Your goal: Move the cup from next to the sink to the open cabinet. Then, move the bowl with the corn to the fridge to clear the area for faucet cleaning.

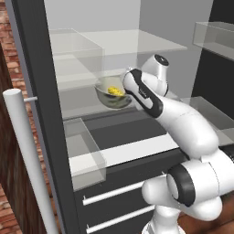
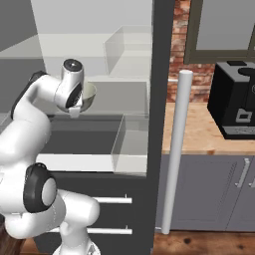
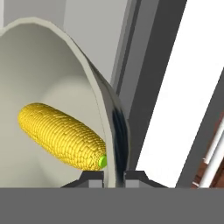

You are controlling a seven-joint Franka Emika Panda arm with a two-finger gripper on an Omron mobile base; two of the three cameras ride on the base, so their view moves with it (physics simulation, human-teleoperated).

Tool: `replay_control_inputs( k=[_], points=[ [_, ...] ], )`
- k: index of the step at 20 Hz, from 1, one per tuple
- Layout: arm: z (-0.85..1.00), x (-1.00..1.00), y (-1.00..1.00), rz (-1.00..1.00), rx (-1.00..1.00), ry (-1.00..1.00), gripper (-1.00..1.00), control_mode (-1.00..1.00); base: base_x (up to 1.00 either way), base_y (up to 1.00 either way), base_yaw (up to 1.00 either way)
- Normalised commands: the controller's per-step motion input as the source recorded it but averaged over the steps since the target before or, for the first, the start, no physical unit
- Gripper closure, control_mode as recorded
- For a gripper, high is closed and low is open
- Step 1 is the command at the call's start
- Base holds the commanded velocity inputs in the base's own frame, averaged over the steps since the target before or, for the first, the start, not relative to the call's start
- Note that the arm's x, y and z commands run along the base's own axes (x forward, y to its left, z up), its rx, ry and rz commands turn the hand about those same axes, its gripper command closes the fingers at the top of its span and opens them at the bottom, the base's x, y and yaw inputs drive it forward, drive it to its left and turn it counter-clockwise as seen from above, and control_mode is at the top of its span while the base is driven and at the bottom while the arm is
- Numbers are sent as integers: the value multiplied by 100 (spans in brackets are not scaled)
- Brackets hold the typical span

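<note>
Gripper (image 3: 114,176) of mine is pinching the rim of the bowl (image 3: 52,65), corn (image 3: 61,136) lying inside, held up among the fridge (image 1: 137,50) shelves.

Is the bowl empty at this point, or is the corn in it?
Not empty. The corn lies inside the bowl, and the gripper is shut on the bowl's rim inside the fridge.
</note>
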Motion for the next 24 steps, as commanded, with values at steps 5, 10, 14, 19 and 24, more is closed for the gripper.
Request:
replay_control_inputs(
  k=[5, 10, 14, 19, 24],
  points=[
    [-18, 78, 16, -6, 0, -5, 100, -100, 0, 0, 0],
    [-1, 100, 13, -13, 0, 0, 100, -100, 0, 0, 0],
    [-12, 52, 3, -4, 0, 3, 100, -100, 0, 0, 0],
    [-16, 1, 0, 0, 0, 0, -100, -100, 0, 0, 0],
    [1, -1, 0, 0, 0, 0, -100, -100, 0, 0, 0]
  ],
)
